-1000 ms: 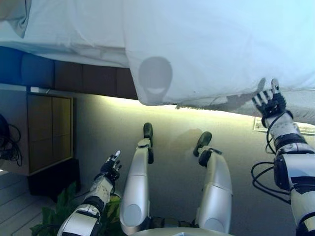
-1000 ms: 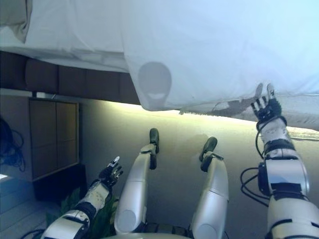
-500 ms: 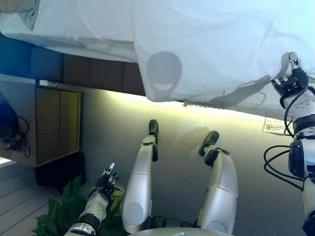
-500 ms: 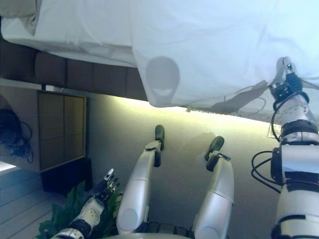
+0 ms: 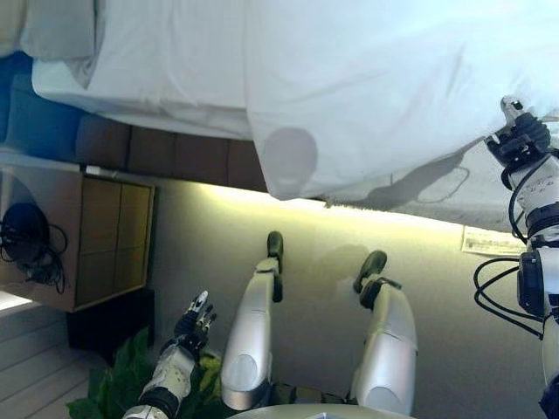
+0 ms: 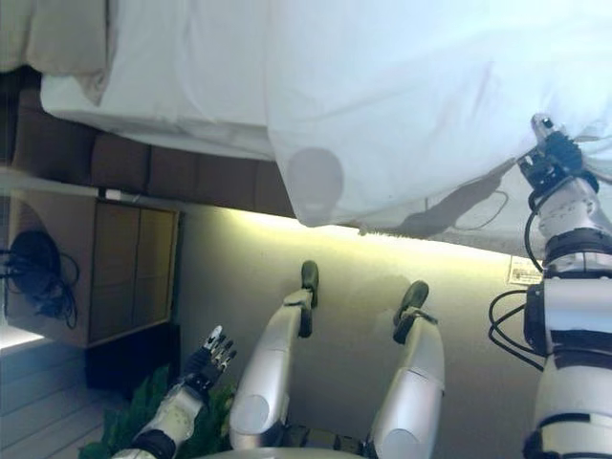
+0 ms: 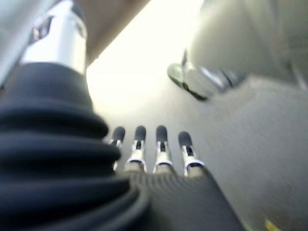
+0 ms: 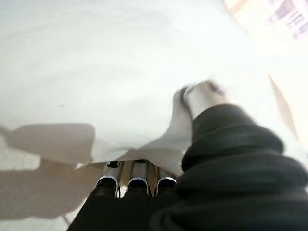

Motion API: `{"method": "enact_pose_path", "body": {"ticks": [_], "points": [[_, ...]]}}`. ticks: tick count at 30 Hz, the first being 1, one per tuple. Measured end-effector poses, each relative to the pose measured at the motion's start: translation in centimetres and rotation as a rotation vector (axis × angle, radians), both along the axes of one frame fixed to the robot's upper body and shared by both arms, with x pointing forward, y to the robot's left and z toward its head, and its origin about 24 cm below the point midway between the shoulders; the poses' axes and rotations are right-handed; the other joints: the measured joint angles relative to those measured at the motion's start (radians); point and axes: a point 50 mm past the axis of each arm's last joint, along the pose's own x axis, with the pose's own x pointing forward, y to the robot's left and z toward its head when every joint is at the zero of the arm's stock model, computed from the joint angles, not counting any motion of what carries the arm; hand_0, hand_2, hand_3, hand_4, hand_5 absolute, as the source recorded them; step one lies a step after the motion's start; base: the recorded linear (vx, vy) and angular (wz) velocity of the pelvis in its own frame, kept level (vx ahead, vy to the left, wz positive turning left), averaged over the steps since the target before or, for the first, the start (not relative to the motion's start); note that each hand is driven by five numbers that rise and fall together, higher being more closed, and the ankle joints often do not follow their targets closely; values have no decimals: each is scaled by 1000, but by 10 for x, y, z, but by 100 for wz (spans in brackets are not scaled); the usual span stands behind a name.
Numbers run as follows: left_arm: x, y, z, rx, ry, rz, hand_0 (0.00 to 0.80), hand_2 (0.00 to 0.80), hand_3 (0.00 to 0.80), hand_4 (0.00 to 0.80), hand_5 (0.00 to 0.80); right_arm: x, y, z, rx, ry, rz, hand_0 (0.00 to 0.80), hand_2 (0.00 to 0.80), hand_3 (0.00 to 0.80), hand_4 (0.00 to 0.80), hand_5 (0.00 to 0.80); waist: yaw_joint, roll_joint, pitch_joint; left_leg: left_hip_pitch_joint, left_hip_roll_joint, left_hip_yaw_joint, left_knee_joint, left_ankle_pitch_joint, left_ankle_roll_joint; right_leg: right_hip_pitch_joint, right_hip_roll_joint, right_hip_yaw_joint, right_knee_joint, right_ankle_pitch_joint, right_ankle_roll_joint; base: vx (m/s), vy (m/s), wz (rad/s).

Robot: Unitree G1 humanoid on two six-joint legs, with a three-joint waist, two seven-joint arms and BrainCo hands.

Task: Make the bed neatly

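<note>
Right hand (image 5: 521, 140) pinches the hanging edge of the white fabric duvet (image 5: 384, 87); left hand (image 5: 194, 316) open, idle. Pull evenly, keeping the hem straight.

We see the sheet (image 5: 367, 87) overhanging the bed's (image 5: 166, 157) edge at twelve o'clock, a cabinet (image 5: 87, 240) at nine, a plant (image 5: 118, 384) at seven.
</note>
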Motion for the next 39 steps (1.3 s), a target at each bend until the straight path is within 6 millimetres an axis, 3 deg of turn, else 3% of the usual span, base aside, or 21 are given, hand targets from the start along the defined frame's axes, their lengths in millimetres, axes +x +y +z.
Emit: {"method": "enact_pose_path", "body": {"ticks": [9,15,19,22,26,28,32,35,39], "points": [[-9,8,-5,53,57,21,0,0,0,0,0,0,3,-8,-7,61,65,800,800,800,800,800,6,-4,-29,174,-1,14,-118,17,2,208,14,-51,-158,43,37,61,24,4],[-24,22,-10,103,123,59,0,0,0,0,0,-14,-1,-54,27,206,89,800,800,800,800,800,9,-35,-124,302,1,19,-202,19,3,381,44,-89,-322,91,60,118,19,3],[-25,36,-7,134,122,104,0,0,0,0,0,-18,12,-89,66,287,140,800,800,800,800,800,8,-68,-201,379,2,28,-256,19,3,496,72,-104,-461,140,72,157,9,-2],[3,54,16,193,21,94,0,0,0,0,0,-20,27,-110,82,320,187,800,800,800,800,800,8,-89,-233,430,3,28,-285,19,0,566,86,-111,-527,159,76,110,-12,4],[58,67,62,204,-172,115,0,0,0,0,0,-17,37,-114,97,310,216,800,800,800,800,800,2,-96,-249,434,3,18,-286,21,-3,586,92,-120,-544,165,76,25,-32,9],[85,57,82,127,-267,126,0,0,0,0,0,-14,45,-116,126,299,232,800,800,800,800,800,-7,-100,-252,436,4,10,-285,22,-4,596,95,-125,-546,165,76,-19,-40,12],[107,20,89,36,-312,5,0,0,0,0,0,-1,82,-113,108,275,340,800,800,800,800,800,-41,-116,-261,436,12,11,-286,25,-8,599,104,-125,-560,171,70,-3,-5,-2],[113,-8,87,36,-294,-149,0,0,0,0,0,3,98,-114,114,268,385,800,800,800,800,800,-55,-126,-267,436,22,13,-287,26,-11,599,115,-121,-567,176,64,49,-8,-6],[111,-22,80,-26,-233,-192,0,0,0,0,0,3,102,-117,99,286,400,800,800,800,800,800,-58,-128,-268,461,32,26,-303,31,-19,613,127,-113,-578,179,59,92,-28,-9]]}}
